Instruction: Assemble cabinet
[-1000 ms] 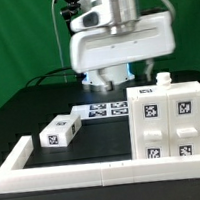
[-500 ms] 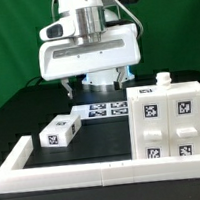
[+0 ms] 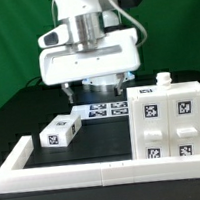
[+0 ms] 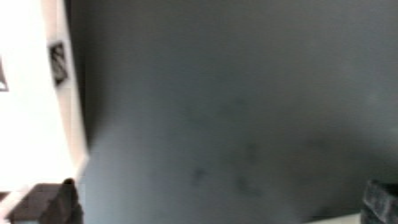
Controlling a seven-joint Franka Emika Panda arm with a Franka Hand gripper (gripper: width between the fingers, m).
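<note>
We have the cabinet [image 3: 171, 120] standing on the exterior view's right, upright on the black table [image 3: 20, 122], just behind the low white border frame [image 3: 56, 173]. Its marker faces are turned to us and a small knob [image 3: 164, 78] sits on its top.

The gripper [image 3: 94, 86] hangs over the middle of the table, above the marker board [image 3: 107, 109] and close beside the cabinet. In the wrist view the fingers [image 4: 45, 205] sit at opposite edges, spread wide, with only bare dark table between them.

We judge the cabinet to be stiff moulded plastic, hollow and fairly light. Its smooth walls are likely slippery under the pads. The body looks broad for these jaws, so a wall's upper edge seems the surer hold, or a push along the table.

A loose block [image 3: 59, 131] lies on the exterior view's left, near the frame. The table is flat and matte, and a green backdrop [image 3: 12, 48] closes off the room behind.
</note>
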